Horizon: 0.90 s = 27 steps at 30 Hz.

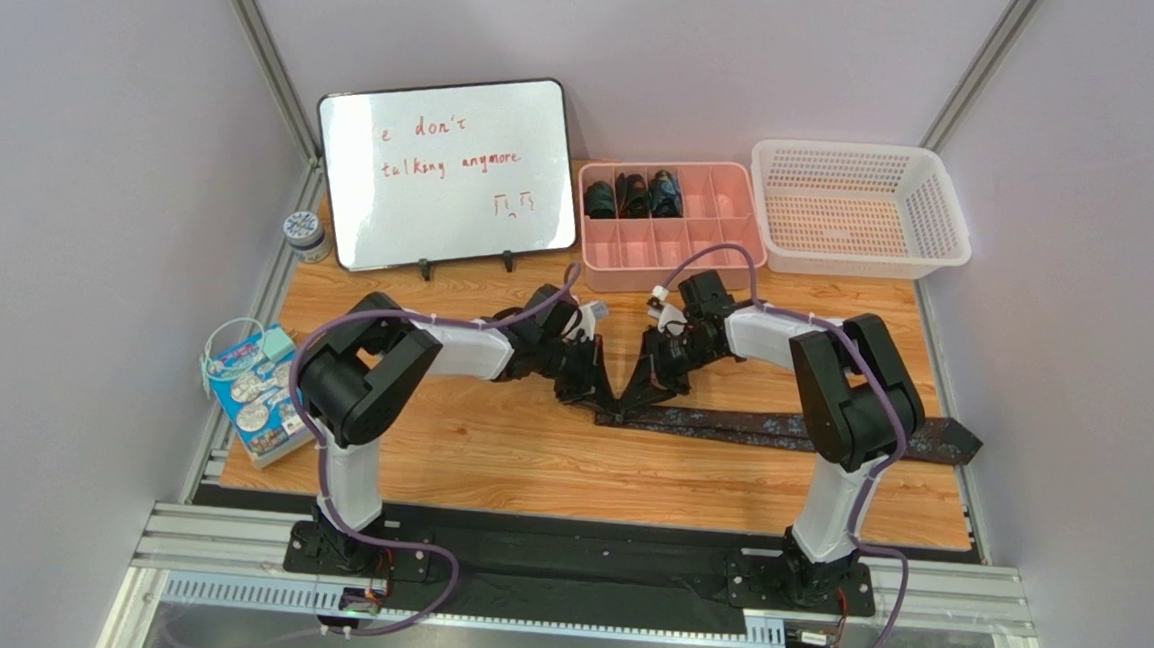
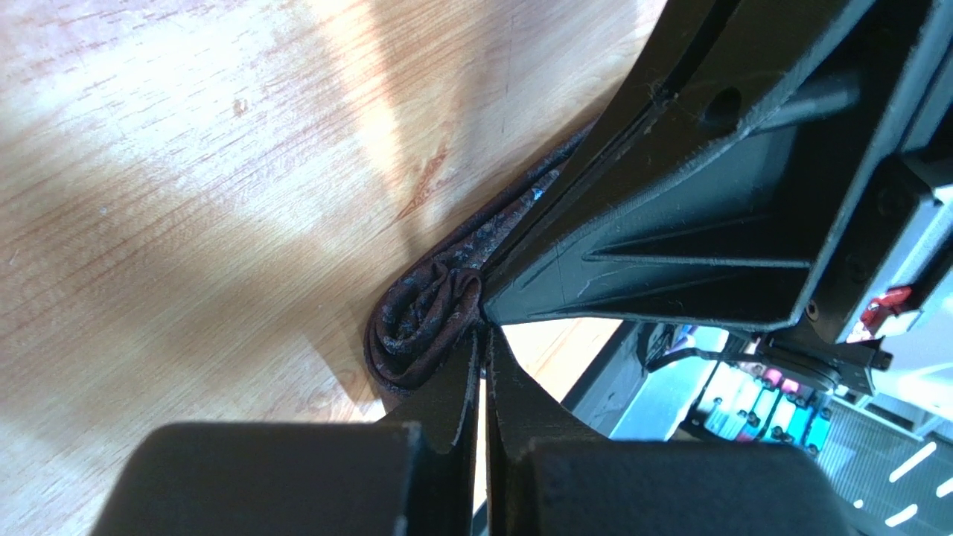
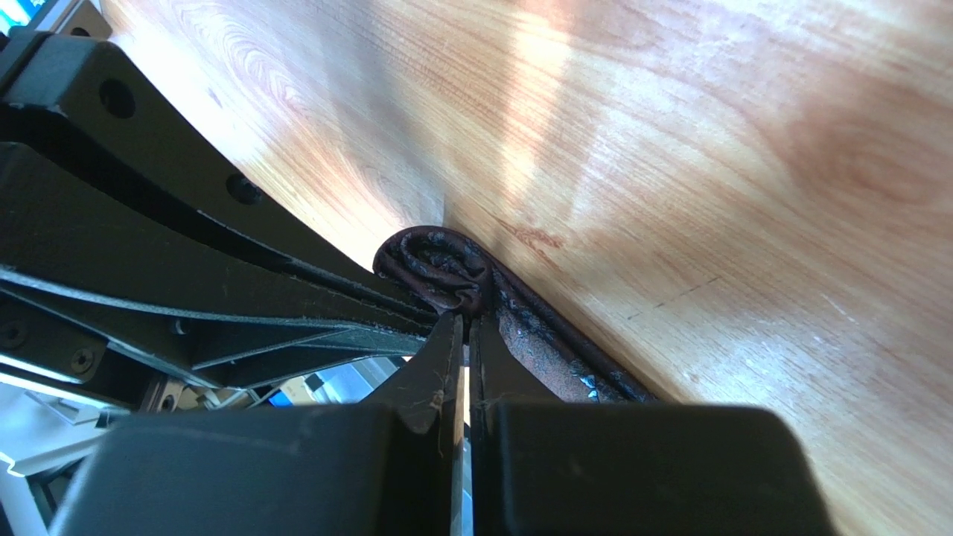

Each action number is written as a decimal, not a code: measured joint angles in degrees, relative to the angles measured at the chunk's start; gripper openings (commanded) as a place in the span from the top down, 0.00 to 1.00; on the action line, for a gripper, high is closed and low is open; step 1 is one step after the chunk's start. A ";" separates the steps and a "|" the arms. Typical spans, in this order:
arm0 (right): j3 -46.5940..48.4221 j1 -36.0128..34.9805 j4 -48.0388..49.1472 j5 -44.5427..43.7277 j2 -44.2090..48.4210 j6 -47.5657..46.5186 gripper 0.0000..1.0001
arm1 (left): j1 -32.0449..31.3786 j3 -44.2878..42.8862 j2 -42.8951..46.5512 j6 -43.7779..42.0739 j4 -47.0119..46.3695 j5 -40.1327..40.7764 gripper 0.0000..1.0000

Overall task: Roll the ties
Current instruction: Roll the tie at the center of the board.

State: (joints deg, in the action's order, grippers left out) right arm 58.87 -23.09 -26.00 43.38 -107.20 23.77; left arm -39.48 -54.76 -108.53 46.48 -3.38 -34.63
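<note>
One dark tie lies flat on the wooden tabletop; it is a long strip that runs from the middle of the top view toward the right edge of the wood, and it is wider at the right end. Its left end is wound into a small coil, which rests on the wood near the centre of both wrist views. The left fingers are pressed together with only a thin slit between them; their tips touch the coil from one side. The right fingers are closed in the same way; their tips meet the coil from the other side. Whether some cloth is nipped inside either pair, I cannot tell. Three rolled ties sit in the back row of a pink tray at upper centre; a white basket stands just beside it on the right; a whiteboard with red writing leans at upper left.
</note>
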 measured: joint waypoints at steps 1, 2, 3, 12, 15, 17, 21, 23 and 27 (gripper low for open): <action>0.00 0.00 0.00 0.00 0.00 -0.02 1.00 | 0.15 0.42 0.04 0.13 -0.79 -0.28 0.74; 0.00 0.00 0.00 -0.13 0.00 -0.07 1.00 | 0.31 1.05 0.11 0.44 -1.86 -0.68 0.66; 0.00 -0.02 0.02 -0.35 0.00 -0.22 1.00 | 0.50 1.73 0.20 0.85 -3.37 -1.27 0.54; 0.59 -1.40 0.35 -2.01 -1.01 -1.53 1.00 | 1.03 8.46 8.68 -2.01 -9.51 -1.86 0.25; 1.25 -1.81 0.24 -2.45 -1.38 -1.97 1.00 | 2.21 9.90 12.72 -5.92 -7.04 -0.76 0.24; 1.40 -2.08 0.00 -2.80 -1.38 -2.51 1.00 | 3.63 10.49 15.50 -9.62 -5.25 -0.66 0.24; 1.97 -2.47 -0.63 -2.95 -1.49 -3.96 1.00 | 6.99 10.67 22.08 -21.57 -0.70 -1.20 0.24; 2.51 -2.78 -1.25 -3.06 -1.53 -5.25 1.00 | 8.46 10.19 25.44 -30.12 2.64 -2.80 0.24; 4.96 -3.67 -3.39 -2.89 -2.69 -9.31 1.00 | 9.09 10.45 32.50 -45.94 7.63 -6.56 0.24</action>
State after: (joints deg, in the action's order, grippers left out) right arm 63.83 -26.76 -29.39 40.49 -109.89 14.46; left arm -30.39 -44.31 -76.03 0.54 4.25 -41.19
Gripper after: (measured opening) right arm 0.007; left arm 0.760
